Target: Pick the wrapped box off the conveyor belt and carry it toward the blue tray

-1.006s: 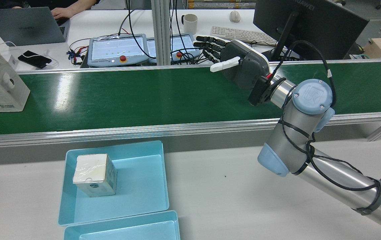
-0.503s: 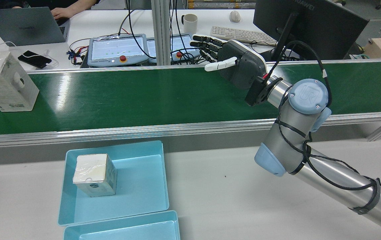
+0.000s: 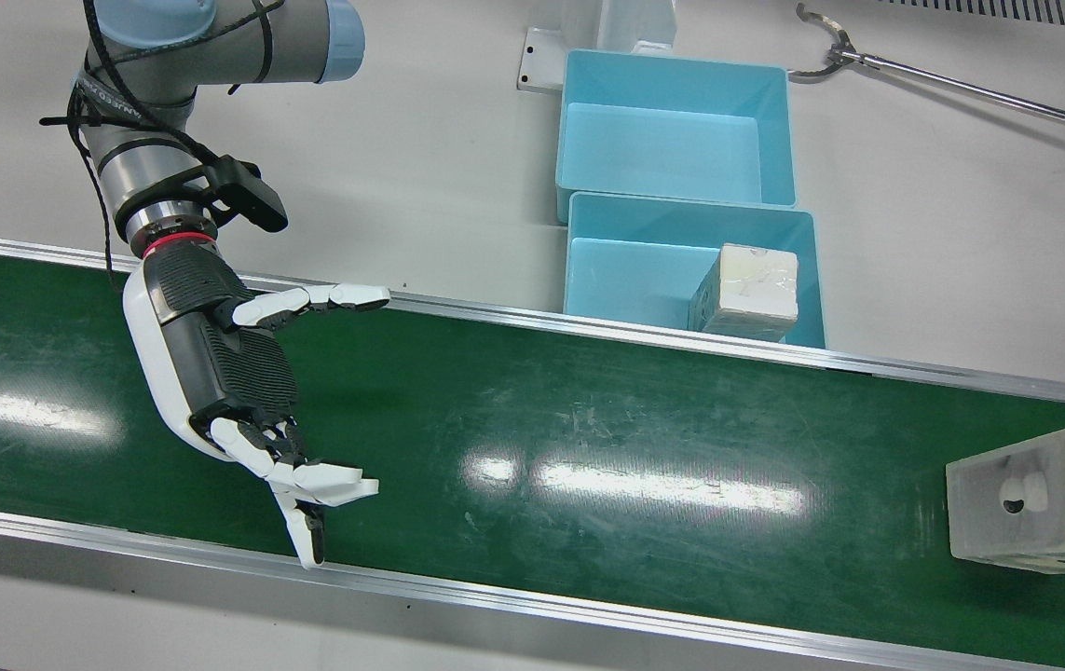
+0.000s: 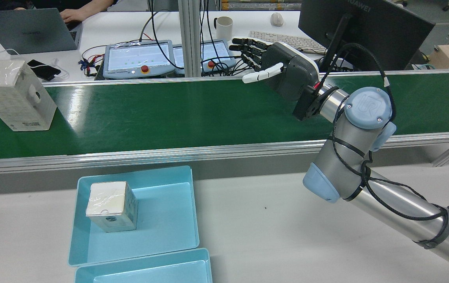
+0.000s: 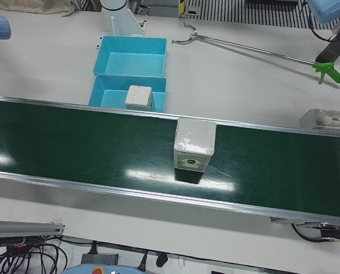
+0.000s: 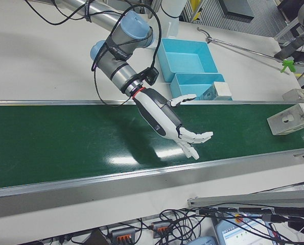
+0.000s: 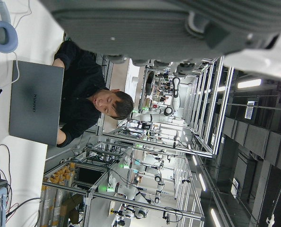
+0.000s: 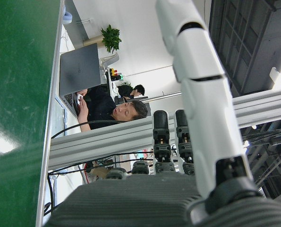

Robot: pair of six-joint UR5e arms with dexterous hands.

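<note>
A wrapped white box [image 4: 14, 96] stands upright on the green conveyor belt [image 4: 169, 114] at its far left in the rear view. It also shows in the front view [image 3: 1040, 499] and the left-front view [image 5: 194, 144]. My right hand [image 4: 283, 70] is open and empty above the belt's far side, well to the right of the box; it also shows in the front view [image 3: 234, 373]. The blue tray [image 4: 169, 220] lies on the table before the belt and holds another wrapped box [image 4: 111, 206]. My left hand shows only as a palm [image 7: 178, 28] in its own view.
A second blue tray [image 3: 672, 130] adjoins the first. A long grabber tool [image 5: 255, 48] lies on the table. Another wrapped box [image 5: 330, 120] lies by the belt's edge. Teach pendants [image 4: 138, 57], a laptop and a monitor stand beyond the belt.
The wrapped box has travelled to the right along the belt in the rear view. My right hand has shifted slightly and stays open above the belt.
</note>
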